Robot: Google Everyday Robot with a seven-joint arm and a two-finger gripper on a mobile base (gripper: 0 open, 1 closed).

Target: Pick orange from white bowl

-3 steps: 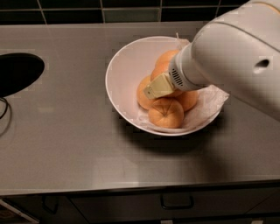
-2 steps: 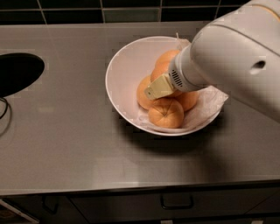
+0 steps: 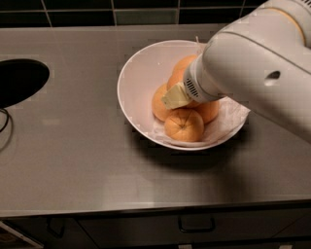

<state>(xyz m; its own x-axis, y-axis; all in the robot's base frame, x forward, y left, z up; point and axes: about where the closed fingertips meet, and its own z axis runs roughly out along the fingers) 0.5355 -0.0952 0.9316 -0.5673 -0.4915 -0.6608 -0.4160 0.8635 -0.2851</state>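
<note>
The white bowl (image 3: 136,73) stands on the steel counter, lined with crumpled white paper (image 3: 228,119). It holds several oranges. The biggest-looking orange (image 3: 181,69) lies at the back, partly hidden by my arm. A smaller orange with star-shaped creases (image 3: 183,125) lies at the front, one (image 3: 158,104) lies at the left and one (image 3: 210,111) at the right. My gripper (image 3: 176,97) reaches down into the bowl from the right, its pale yellowish tip among the oranges, at the front edge of the back orange.
The big white arm housing (image 3: 257,63) covers the bowl's right side and the counter behind it. A dark round opening (image 3: 17,80) is set in the counter (image 3: 73,146) at the far left. Dark tiles (image 3: 97,12) line the back; a drawer handle (image 3: 196,226) is below the front edge.
</note>
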